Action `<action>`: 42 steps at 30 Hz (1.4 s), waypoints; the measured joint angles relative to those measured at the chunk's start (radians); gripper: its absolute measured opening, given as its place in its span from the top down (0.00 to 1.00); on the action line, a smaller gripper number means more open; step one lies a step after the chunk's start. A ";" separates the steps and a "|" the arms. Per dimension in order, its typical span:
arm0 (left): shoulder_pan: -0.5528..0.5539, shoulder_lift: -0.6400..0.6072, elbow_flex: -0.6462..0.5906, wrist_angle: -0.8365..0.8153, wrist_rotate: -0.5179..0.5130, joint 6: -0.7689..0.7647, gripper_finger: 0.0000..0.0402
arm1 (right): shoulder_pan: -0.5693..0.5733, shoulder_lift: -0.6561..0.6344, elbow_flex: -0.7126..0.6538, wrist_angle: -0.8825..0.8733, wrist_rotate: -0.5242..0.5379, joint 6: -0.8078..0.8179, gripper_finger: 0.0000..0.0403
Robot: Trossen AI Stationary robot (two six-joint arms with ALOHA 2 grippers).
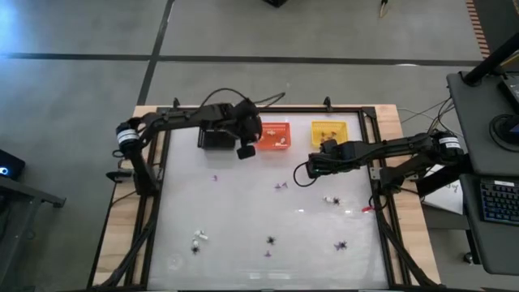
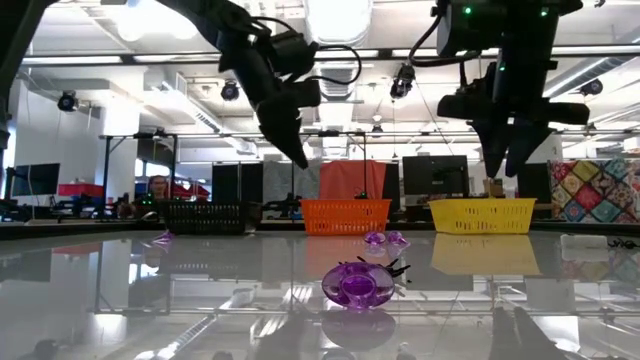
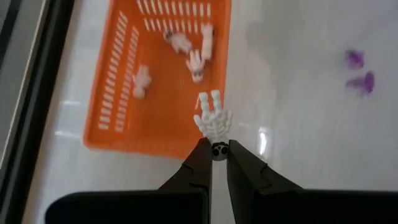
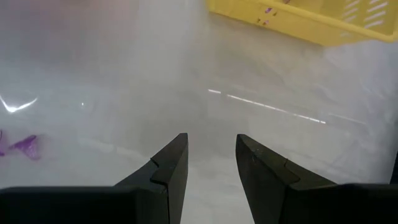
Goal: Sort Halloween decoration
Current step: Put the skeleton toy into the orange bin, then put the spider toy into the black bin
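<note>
Nearest to the low camera we are seeing a purple ring point(image 2: 358, 287) lying on the glossy bench point(image 2: 120, 300), with a small black spider shape lying a little behind it. Two smaller purple pieces point(image 2: 385, 239) are lying farther back, near the baskets.

At the far edge of the bench three baskets are standing in a row: a black basket point(image 2: 205, 217), an orange basket point(image 1: 276, 135) and a yellow basket point(image 1: 330, 131).

The left end effector point(image 3: 217, 157) is hanging above the bench just beside the orange basket, at the basket's near rim. Its fingers are standing narrow and are pinching a white skeleton hand point(image 3: 213, 120) by the wrist end; the bony fingers are pointing out over the basket's edge. Inside the orange basket several white pieces point(image 3: 186, 50) are lying already.

The right end effector point(image 4: 211, 163) is hovering above the bare bench just in front of the yellow basket. Its fingers are standing partly open and are holding nothing. In the yellow basket we are seeing some tiny dark bits, too small to tell.

The other decorations are lying scattered over the bench: purple pieces point(image 1: 280, 186) near the middle, a white piece point(image 1: 330, 199) toward the right, a white piece point(image 1: 199, 237) and dark spider shapes point(image 1: 270, 240) along the near side.
</note>
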 joint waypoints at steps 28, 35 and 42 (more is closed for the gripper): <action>0.067 0.092 0.095 -0.041 0.137 0.068 0.71 | -0.074 0.000 0.000 -0.001 -0.002 -0.142 0.68; 0.066 0.037 0.094 -0.248 0.144 0.072 0.70 | -0.063 0.000 0.000 -0.002 -0.198 -0.184 0.68; 0.045 -0.095 0.094 -0.327 0.219 0.069 0.70 | 0.026 0.000 0.000 -0.005 -0.318 -0.094 0.68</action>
